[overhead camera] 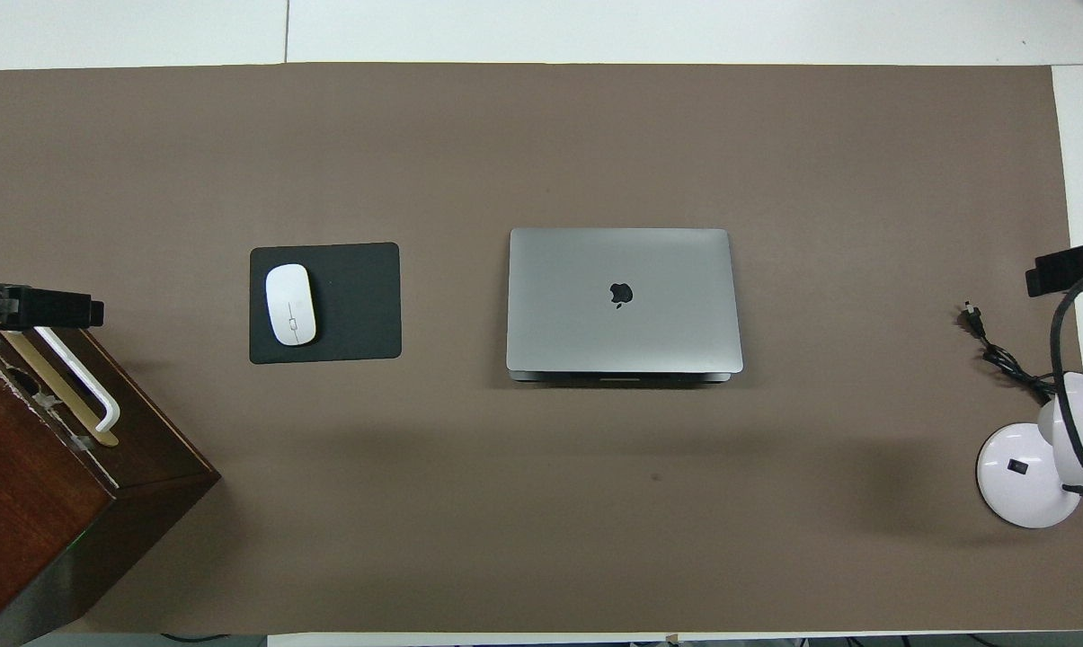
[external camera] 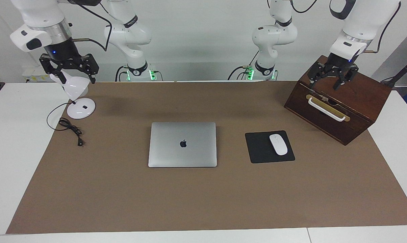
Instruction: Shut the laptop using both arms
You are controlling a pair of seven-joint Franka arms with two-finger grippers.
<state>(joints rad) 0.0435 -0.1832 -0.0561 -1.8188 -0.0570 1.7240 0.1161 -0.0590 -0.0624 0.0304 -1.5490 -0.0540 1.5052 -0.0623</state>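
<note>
The thin silver-grey laptop (external camera: 182, 144) lay shut, mid-mat. The left gripper (external camera: 329, 77) hung released over the dark wooden box (external camera: 338, 101). The right gripper (external camera: 69, 69) hung released over the white desk lamp (external camera: 77, 95).

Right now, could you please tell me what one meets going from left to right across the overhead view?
Wooden box → white mouse on the black mouse pad → laptop → cable plug → white desk lamp.

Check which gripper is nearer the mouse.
Left. The left gripper hangs over the wooden box at the mouse's end; the right gripper is over the lamp, past the laptop.
</note>
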